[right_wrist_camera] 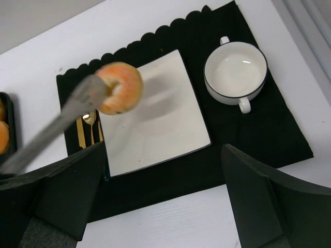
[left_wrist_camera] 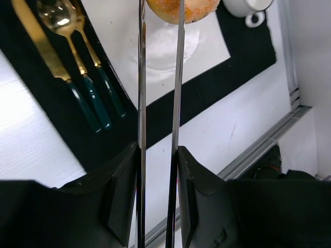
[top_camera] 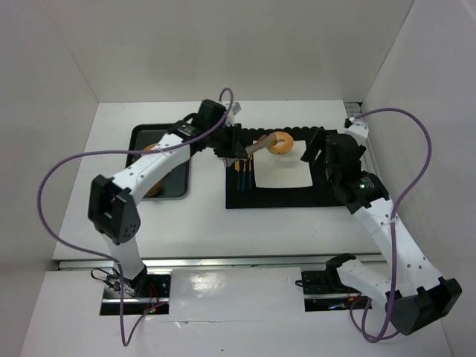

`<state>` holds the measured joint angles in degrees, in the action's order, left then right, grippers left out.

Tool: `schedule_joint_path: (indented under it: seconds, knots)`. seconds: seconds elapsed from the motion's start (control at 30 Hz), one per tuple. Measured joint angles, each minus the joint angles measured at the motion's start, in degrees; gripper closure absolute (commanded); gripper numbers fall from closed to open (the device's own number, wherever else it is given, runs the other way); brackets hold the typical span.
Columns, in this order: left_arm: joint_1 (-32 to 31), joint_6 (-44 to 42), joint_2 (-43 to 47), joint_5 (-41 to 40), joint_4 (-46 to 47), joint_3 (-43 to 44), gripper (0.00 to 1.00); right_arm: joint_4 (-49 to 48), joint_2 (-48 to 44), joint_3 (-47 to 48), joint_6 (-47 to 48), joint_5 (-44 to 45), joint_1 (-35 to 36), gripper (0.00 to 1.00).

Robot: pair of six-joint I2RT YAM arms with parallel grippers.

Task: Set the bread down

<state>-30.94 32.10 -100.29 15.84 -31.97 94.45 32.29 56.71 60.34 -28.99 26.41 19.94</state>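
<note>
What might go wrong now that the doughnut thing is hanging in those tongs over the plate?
1. The bread is pinched only at the tips of the long tongs, so it might slip out early.
2. It hangs near a corner of the white plate, not its middle; let go here, it could land partly on the black mat or roll off.
3. The cutlery lies close beside the plate, so the tongs coming down might knock it.

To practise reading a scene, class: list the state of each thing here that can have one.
left tool: shut on the tongs
tongs: pinching the bread
bread: lifted, hanging over the plate
plate: bare
bowl: upright, empty
right tool: open, holding nothing
</note>
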Motion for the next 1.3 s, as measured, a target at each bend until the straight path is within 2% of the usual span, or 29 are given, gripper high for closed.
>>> schedule_joint_path:
  seconds: [0.1,0.13,0.17,0.23,0.33,0.53,0.67,0.87,1.07,1.17,1.3]
  knots:
    - [-3.04,1.33,-6.34,-1.36,0.81,1.90,0.95,0.50,-1.70,0.09,0.35,1.01,-0.33,0.00]
    - [-3.78,1.49,-8.35,-1.81,0.74,2.58,0.91,0.70,-1.90,0.09,0.37,1.27,-0.37,0.00]
    - [-4.48,1.62,-9.88,-2.14,0.74,3.17,0.78,0.81,-1.90,0.09,0.42,1.38,-0.39,0.00]
    - [-5.86,1.79,-12.57,-2.97,0.33,4.63,0.61,1.29,-1.84,0.04,0.63,1.42,-0.61,0.00]
    - [-7.02,1.53,-14.69,-3.91,-1.05,7.30,0.40,1.57,-1.84,-0.04,1.18,1.42,-0.83,0.00]
    - [-7.19,0.90,-13.60,-5.99,-2.60,10.88,0.40,1.42,-1.57,-0.79,2.08,1.01,-1.09,0.00]
    - [-7.06,0.83,-10.95,-7.98,-4.74,11.08,0.47,1.42,-0.44,-0.90,2.49,0.57,-1.44,0.00]
    - [-4.02,-0.07,-3.39,-12.55,-8.31,10.38,0.50,1.42,-0.20,-0.92,2.78,-0.26,-1.46,0.00]
    - [2.69,-0.83,10.71,-20.85,-9.99,1.81,0.50,1.36,-0.37,-2.08,2.93,-1.03,-1.46,0.00]
    - [3.80,-0.90,18.23,-24.11,-7.96,-8.87,0.50,1.05,-0.37,-2.56,2.93,-2.32,-1.62,0.00]
    - [4.13,-0.55,20.94,-24.46,-3.19,-21.27,0.50,0.70,0.02,-2.75,2.89,-3.85,-1.88,0.00]
